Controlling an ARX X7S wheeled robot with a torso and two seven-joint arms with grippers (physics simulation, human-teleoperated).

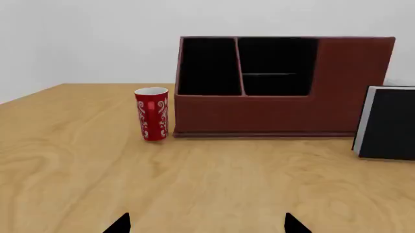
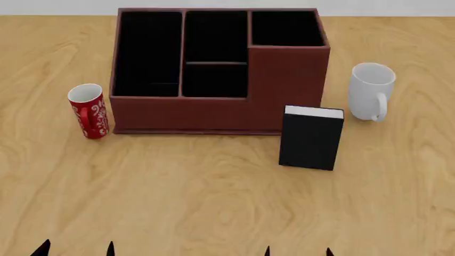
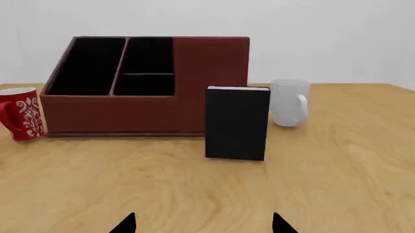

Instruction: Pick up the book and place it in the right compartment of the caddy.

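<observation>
At the tabletop's (image 2: pixel 213 213) near edge, only the fingertips of the left gripper (image 2: pixel 76 249) and right gripper (image 2: pixel 298 252) show, each pair spread apart and holding nothing. Further in, the book (image 2: pixel 310 138) stands upright, just in front of the caddy's (image 2: pixel 213 114) right front corner. A red patterned mug (image 2: pixel 89 111) stands beside the caddy's left front corner; a white mug (image 2: pixel 370 92) stands toward the right edge, near the book. The right compartment (image 2: pixel 286 28) lies at the caddy's far right corner behind its tall wall.
</observation>
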